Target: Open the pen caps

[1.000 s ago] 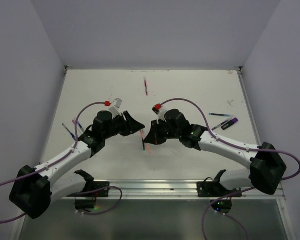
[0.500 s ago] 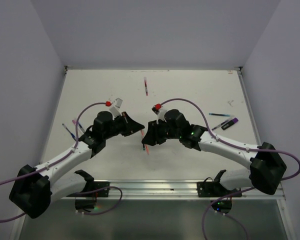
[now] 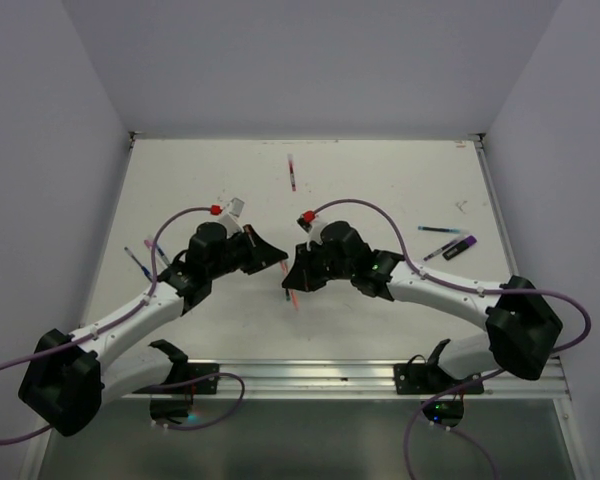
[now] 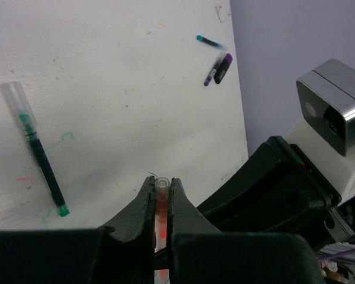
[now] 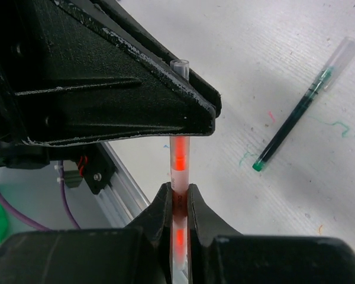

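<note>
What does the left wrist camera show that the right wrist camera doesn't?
Left wrist only: the purple-capped pen and the right arm's silver camera box. Right wrist only: the metal rail at the edge of the table. Both: the red pen, clamped in the left pincer and the right pincer, and the green pen lying on the table.
</note>
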`<state>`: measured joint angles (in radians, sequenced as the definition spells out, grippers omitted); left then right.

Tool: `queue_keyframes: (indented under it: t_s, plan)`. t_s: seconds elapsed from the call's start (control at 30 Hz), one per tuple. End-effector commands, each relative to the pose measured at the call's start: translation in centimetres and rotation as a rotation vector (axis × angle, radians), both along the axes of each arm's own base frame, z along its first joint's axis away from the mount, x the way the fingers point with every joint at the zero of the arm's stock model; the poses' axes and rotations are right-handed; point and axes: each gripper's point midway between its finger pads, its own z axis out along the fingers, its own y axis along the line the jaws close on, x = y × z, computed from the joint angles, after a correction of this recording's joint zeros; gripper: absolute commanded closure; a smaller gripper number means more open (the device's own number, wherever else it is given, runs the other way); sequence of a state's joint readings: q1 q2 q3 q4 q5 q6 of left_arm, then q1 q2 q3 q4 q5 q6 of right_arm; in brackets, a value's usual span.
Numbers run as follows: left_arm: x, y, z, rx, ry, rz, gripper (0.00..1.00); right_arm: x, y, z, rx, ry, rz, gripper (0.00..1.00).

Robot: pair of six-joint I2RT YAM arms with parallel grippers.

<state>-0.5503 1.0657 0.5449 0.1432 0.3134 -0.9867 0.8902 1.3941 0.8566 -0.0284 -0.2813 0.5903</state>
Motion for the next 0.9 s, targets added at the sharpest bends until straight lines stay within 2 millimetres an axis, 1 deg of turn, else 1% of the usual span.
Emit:
queue_keyframes:
  t_s: [0.0,0.03,0.07,0.1,0.13,0.17,0.2,0.23,0.27,0.3,0.33,0.37,0.4,0.43,0.53,0.57,0.6,0.63,0.67,0.7,0.73,0.77,0.8,0.83,0.87]
  plan:
    - [1.8,0.7,1.9,0.013,0.004,0.105,1.0,0.5,0.5,0.0,-0.044,-0.061,-0.029,1.0]
    - [2.4,1.0,2.5,0.026,0.011,0.144,1.0,1.0,-0.6,-1.2,-0.137,-0.084,-0.087,1.0]
    - [2.3,1.8,1.3,0.072,0.075,0.183,1.0,0.2,-0.6,-1.6,-0.21,-0.135,-0.081,1.0]
    - [3.1,2.5,1.0,0.103,0.081,0.244,1.0,0.1,-1.3,-2.2,-0.305,-0.161,-0.103,1.0]
    - [3.8,2.7,1.8,0.097,0.081,0.277,1.0,1.5,-2.7,-2.3,-0.402,-0.25,-0.204,1.0]
    - [4.2,3.1,1.6,0.113,0.09,0.312,1.0,0.5,-2.1,-2.6,-0.451,-0.279,-0.19,1.0]
    - [4.5,2.9,2.4,0.098,0.083,0.32,1.0,0.2,-2.5,-3.0,-0.496,-0.293,-0.193,1.0]
    - [4.8,2.8,2.7,0.089,0.08,0.323,1.0,0.2,-2.7,-3.1,-0.513,-0.308,-0.223,1.0]
    - [5.4,3.0,2.8,0.102,0.072,0.348,1.0,-0.4,-2.8,-3.6,-0.52,-0.306,-0.216,1.0]
    - [5.7,3.0,2.9,0.111,0.074,0.353,1.0,-0.5,-2.6,-3.4,-0.496,-0.303,-0.222,1.0]
    - [6.2,2.8,4.0,0.112,0.052,0.348,1.0,-0.8,-2.6,-3.6,-0.486,-0.294,-0.219,1.0]
    - [6.3,2.9,3.6,0.132,0.067,0.349,1.0,-1.1,-2.9,-4.0,-0.486,-0.288,-0.209,1.0]
    - [6.5,3.1,3.8,0.139,0.063,0.363,1.0,-1.1,-3.1,-3.8,-0.488,-0.291,-0.206,1.0]
    - [6.6,3.1,4.3,0.136,0.046,0.364,1.0,-1.3,-3.2,-3.7,-0.487,-0.288,-0.198,1.0]
    - [6.7,3.3,4.9,0.126,0.019,0.365,1.0,-1.8,-3.1,-3.7,-0.473,-0.283,-0.158,1.0]
    - [6.7,3.1,5.3,0.109,0.004,0.347,1.0,-2.3,-2.7,-3.7,-0.458,-0.268,-0.13,1.0]
    - [6.6,3.1,5.2,0.103,-0.01,0.336,1.0,-2.5,-2.4,-3.8,-0.443,-0.255,-0.109,1.0]
    - [6.8,2.7,6.4,0.076,-0.065,0.318,1.0,-2.7,-2.2,-3.8,-0.432,-0.246,-0.095,1.0]
    - [6.3,1.9,7.0,0.052,-0.091,0.252,1.0,-2.9,-2.2,-4.2,-0.428,-0.235,-0.084,1.0]
    - [6.3,1.6,7.5,0.044,-0.118,0.223,1.0,-3.4,-1.5,-4.2,-0.39,-0.214,-0.049,1.0]
    - [6.3,1.2,8.5,0.035,-0.176,0.186,1.0,-3.4,-2.0,-4.6,-0.392,-0.208,-0.046,1.0]
    - [6.1,1.2,8.7,0.036,-0.18,0.166,1.0,-3.5,-2.0,-4.7,-0.381,-0.199,-0.033,1.0]
    - [6.0,1.3,8.7,0.039,-0.185,0.163,1.0,-4.0,-1.2,-4.4,-0.324,-0.182,0.011,1.0]
    - [5.9,1.5,9.7,0.019,-0.224,0.161,1.0,-4.0,-1.1,-4.4,-0.297,-0.171,0.029,1.0]
    - [5.8,1.6,10.5,-0.008,-0.253,0.142,1.0,-4.6,-1.3,-5.0,-0.275,-0.147,0.06,1.0]
